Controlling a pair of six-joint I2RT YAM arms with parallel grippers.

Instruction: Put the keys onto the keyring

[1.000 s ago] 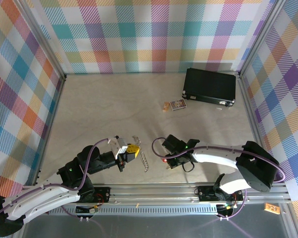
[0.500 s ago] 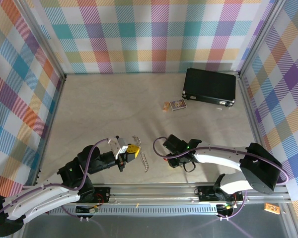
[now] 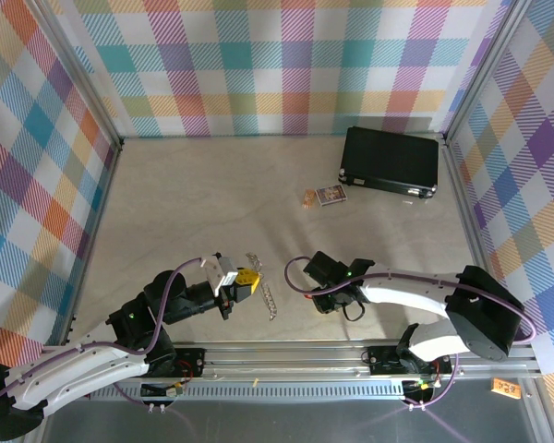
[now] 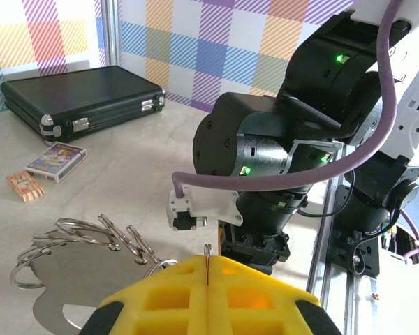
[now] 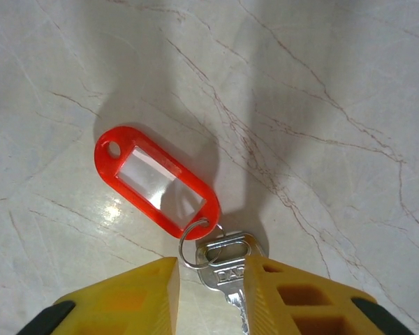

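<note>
key point(image 5: 223, 269) down flat on the counter point(image 5: 335, 105), its silver head sitting right between the yellow fingers of the right hand point(image 5: 209, 283). that hand points straight down and is only part way open. there's a strip of bare marble between the key and the finger on the left of the wrist view, so nothing is clamped. on the other side the key lies against the finger or just beside it, hard to call. a small split ring point(image 5: 195, 244) links the key to a red plastic tag point(image 5: 157, 183) with a clear window, lying slantwise just ahead of the fingers. over to the left hand point(image 4: 207, 272): pinched fully closed on the keyring point(image 4: 77, 241), a thin edge of metal poking up at the seam, silver loops and a flat plate trailing off beside its tips. from above, the keyring sits between the two hands, near the front edge. black case point(image 3: 391, 159) and a small printed card point(image 3: 331, 195) lie well apart at the far right.
</note>
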